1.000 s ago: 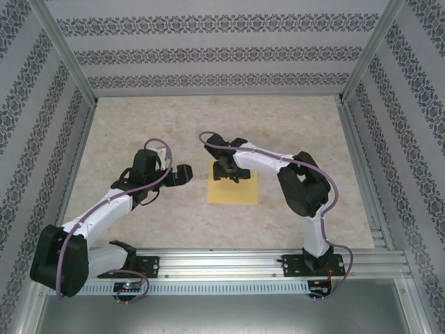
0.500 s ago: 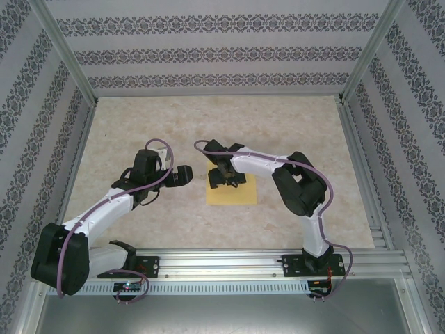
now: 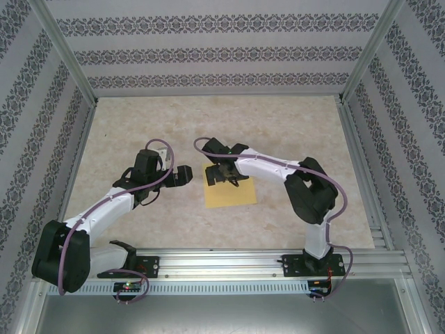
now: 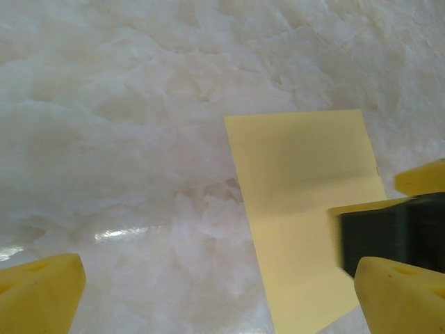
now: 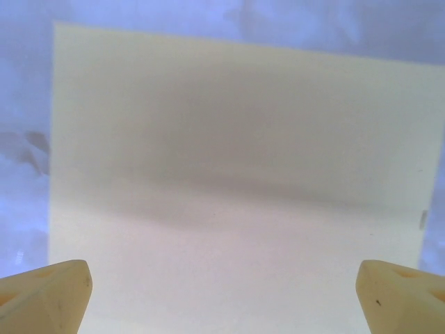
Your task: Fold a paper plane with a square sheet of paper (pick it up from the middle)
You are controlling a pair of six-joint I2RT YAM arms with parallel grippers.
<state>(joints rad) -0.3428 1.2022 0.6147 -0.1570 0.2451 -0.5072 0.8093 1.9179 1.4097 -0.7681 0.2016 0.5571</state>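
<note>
Paper (image 5: pixel 236 174) lies flat directly beneath the right hand (image 5: pixel 222 296), which is spread wide.

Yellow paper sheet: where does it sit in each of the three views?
Top external: yellow sheet, table centre, far part beneath the right claw.
Left wrist: sheet in the right half, reaching the bottom edge.
Right wrist: sheet central, spanning most of the width.
Shared landmark: the pale marbled tabletop around it.

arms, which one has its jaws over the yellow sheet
The right arm: its open jaws hang over the square sheet of paper, while those of the left arm sit beside it, over bare table.
</note>
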